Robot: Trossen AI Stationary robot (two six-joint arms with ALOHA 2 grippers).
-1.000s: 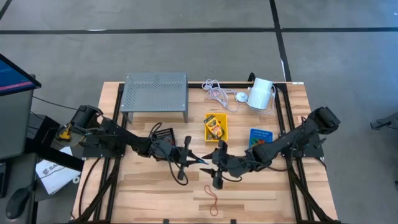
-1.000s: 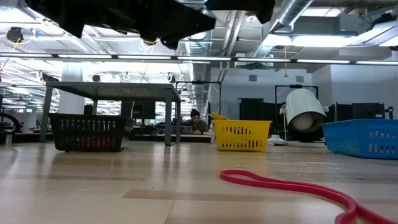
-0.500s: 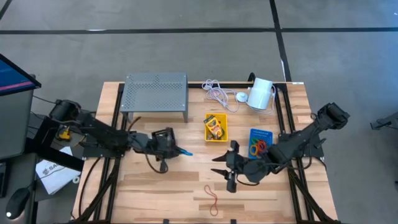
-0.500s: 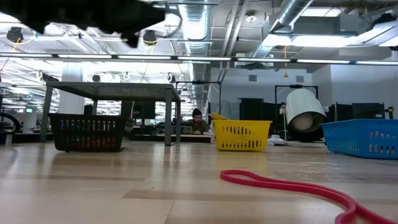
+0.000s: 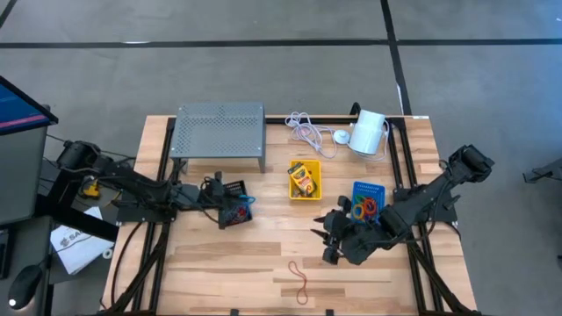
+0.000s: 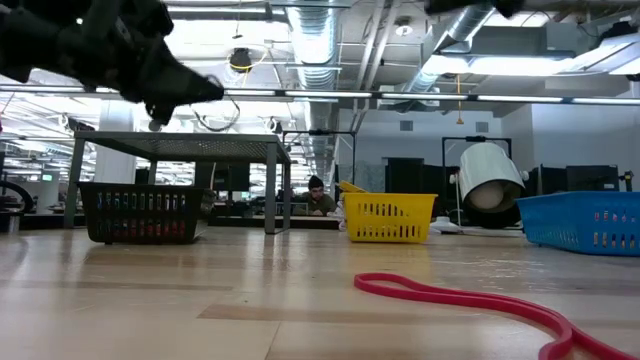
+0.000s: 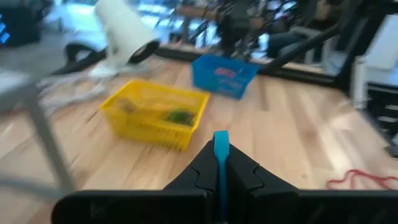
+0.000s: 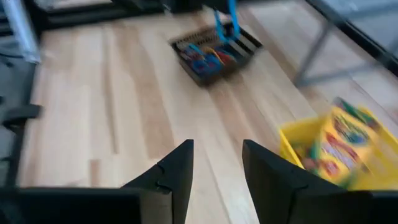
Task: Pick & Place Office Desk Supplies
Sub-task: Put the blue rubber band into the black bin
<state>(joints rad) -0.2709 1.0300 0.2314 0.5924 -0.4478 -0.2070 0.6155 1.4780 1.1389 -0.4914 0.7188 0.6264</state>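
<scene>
My left gripper (image 5: 239,204) is over the black bin (image 5: 230,209), shut on a thin blue rubber band (image 7: 221,149). The bin holds coloured bands (image 8: 205,59), and the right wrist view shows the blue band (image 8: 224,22) hanging above it. My right gripper (image 5: 329,237) is open and holds nothing, hovering near the blue bin (image 5: 367,200), which also has bands in it. The yellow bin (image 5: 305,180) holds crayon boxes (image 8: 339,146). A red rubber band (image 5: 299,281) lies flat on the table near its near edge. My left gripper pinches the blue rubber band between its two shut fingers, and a short stretch (image 7: 221,140) sticks out past the fingertips. The fingers reach in from the table's left. The band is lifted clear, above the black bin (image 6: 140,212).
The grey perforated stand (image 5: 219,132) is at the far left, just beyond the black bin. The white cable (image 5: 307,132) and white cylinder (image 5: 369,132) lie at the far edge. Bare wood runs between the black bin and my right gripper (image 8: 217,162).
My left gripper has moved from the table's middle toward the left edge, carrying the blue band, and now stands over the black bin. My right gripper has drawn back from the middle toward the right edge, away from the left gripper.
</scene>
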